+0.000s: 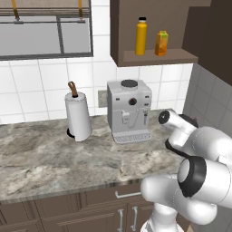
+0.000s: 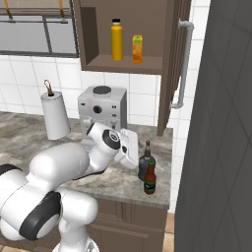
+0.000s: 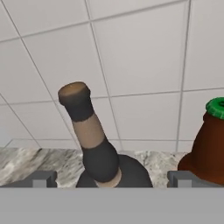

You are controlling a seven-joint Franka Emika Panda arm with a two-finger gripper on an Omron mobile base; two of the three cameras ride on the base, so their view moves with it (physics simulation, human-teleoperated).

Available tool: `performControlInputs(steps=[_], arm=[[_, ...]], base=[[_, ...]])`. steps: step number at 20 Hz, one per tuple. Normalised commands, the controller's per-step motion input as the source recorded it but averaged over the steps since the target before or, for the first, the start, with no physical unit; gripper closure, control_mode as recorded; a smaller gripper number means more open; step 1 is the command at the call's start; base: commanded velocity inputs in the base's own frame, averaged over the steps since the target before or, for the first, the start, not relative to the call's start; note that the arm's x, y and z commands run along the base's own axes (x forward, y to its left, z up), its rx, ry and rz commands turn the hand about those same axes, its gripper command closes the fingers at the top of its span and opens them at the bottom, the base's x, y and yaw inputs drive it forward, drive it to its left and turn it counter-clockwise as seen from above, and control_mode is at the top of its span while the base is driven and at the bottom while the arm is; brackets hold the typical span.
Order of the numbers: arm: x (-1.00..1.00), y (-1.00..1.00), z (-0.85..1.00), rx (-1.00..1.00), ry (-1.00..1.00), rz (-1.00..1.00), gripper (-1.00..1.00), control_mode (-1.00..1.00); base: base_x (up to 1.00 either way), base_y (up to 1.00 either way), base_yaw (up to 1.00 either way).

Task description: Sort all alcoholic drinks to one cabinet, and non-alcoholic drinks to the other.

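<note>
Simulated kitchen, sorting of drinks half done by the look of it: yellow-orange bottle (image 2: pixel 116 40) and juice carton (image 2: pixel 137 48) already standing side by side on the shelf of the open wall cabinet (image 2: pixel 127 63), up and to the right of the coffee machine (image 2: pixel 102 109). Still down on the marble counter (image 2: pixel 54 147), right of the coffee machine and near the front edge, squat black bottle (image 2: pixel 144 165) with brown beer bottle (image 2: pixel 150 179) just in front, touching or nearly so. Gripper (image 3: pixel 112 180) spread wide and empty, lined up on the black bottle's neck, fingertips (image 3: pixel 43 179) either side of the body. Main hazard, judged from the crowding: right fingertip clipping the beer bottle and tipping it toward the counter edge.
</note>
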Motion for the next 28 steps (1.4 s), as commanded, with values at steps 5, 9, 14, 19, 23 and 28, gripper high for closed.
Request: performControlInputs(steps=[5, 9, 14, 19, 23, 28], arm=[[0.03, -0.06, 0.0, 0.0, 0.0, 0.0, -1.0, -1.0], [0.02, -0.07, 0.0, 0.0, 0.0, 0.0, -1.0, -1.0], [0.0, -0.07, 0.0, -0.01, 0.0, 0.0, -1.0, -1.0], [0.04, -0.06, 0.0, -0.03, 0.0, 0.0, -1.0, -1.0], [0.06, -0.04, -0.02, -0.03, 0.0, 0.0, -1.0, -1.0], [0.04, -0.02, -0.04, -0.01, 0.0, 0.0, -1.0, -1.0]], base=[[0.0, 0.0, 0.0], [0.0, 0.0, 0.0], [0.0, 0.0, 0.0], [0.0, 0.0, 0.0], [0.0, 0.0, 0.0], [0.0, 0.0, 0.0]])
